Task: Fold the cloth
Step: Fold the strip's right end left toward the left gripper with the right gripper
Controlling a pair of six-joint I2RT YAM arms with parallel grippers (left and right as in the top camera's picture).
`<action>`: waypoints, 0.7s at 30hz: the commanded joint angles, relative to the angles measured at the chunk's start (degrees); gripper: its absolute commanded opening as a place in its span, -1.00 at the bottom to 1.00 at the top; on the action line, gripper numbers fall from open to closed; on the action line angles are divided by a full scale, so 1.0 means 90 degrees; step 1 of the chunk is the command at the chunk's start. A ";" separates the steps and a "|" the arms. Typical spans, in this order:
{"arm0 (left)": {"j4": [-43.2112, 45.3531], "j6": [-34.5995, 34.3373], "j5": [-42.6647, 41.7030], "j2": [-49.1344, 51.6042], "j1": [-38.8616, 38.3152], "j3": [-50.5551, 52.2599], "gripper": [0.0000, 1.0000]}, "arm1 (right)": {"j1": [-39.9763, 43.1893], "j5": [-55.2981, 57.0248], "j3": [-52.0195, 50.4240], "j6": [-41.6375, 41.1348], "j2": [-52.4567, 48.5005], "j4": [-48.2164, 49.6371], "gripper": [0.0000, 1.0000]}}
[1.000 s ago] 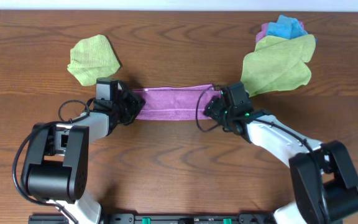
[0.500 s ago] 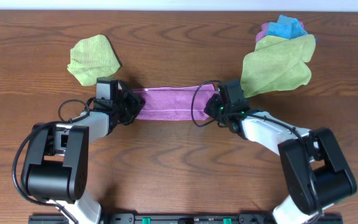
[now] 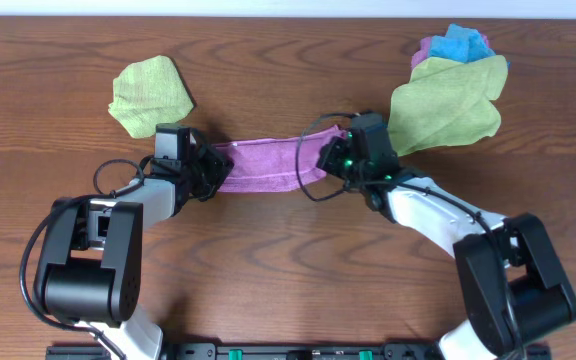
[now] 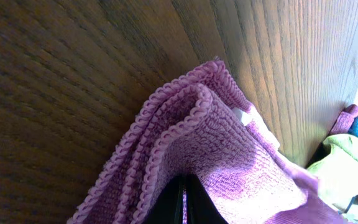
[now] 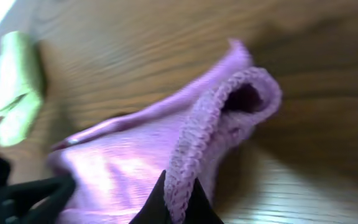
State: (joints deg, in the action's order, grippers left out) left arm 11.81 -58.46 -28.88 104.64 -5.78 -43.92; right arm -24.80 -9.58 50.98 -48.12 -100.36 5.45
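Two grippers, one purple cloth (image 3: 263, 165) between them. The cloth lies as a narrow folded band across the middle of the table (image 3: 288, 270). The left gripper (image 3: 211, 168) is clamped on the cloth's left end, and the right gripper (image 3: 326, 160) is pinching its right end, which lifts off the wood with a slight sag in the band.

Count the spares: one lime-green cloth (image 3: 150, 92) lies crumpled at the far left, apart from the action. At the far right sits one heap. It has a big lime-green piece (image 3: 446, 110) on top, a blue one (image 3: 463, 42) and a violet scrap (image 3: 426, 48) peeking out behind. That makes five pieces of fabric in all.

The surface is dark brown wood with long, wavy grain running left to right. A white strip (image 3: 288, 8) shows beyond its far edge.

From the left wrist the fabric shows as a coarse knit with a looped, scalloped hem. Two layers are doubled over, and the black fingertips (image 4: 173, 205) bite in from below. The right wrist view is blurred. It shows the same bumpy hem curling into a small open loop at the cloth's corner, gripped at the bottom of the view. The table grain is smeared behind it.
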 commanded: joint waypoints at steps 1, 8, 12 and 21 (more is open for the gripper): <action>-0.0138 0.0117 0.0236 0.0100 -0.0005 0.0027 -0.89 | -0.0342 -0.0182 0.0289 0.0223 0.0124 -0.0007 -0.97; -0.0136 0.0117 0.0228 0.0100 -0.0005 0.0027 -0.89 | -0.0889 -0.0155 0.0758 0.0389 -0.0019 -0.0007 -0.98; -0.0131 0.0129 0.0204 0.0100 -0.0005 -0.0019 -0.88 | -0.1066 -0.0163 0.0996 0.0461 -0.0253 -0.0005 -0.97; -0.0143 0.0342 0.0039 0.0087 0.0056 -0.0240 -0.88 | -0.1290 -0.0707 0.1967 0.0743 -0.1059 -0.0168 -0.97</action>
State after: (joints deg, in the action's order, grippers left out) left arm 10.81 -56.77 -28.95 104.64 -5.74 -45.06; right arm -35.44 -13.54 65.84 -43.33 -107.94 4.45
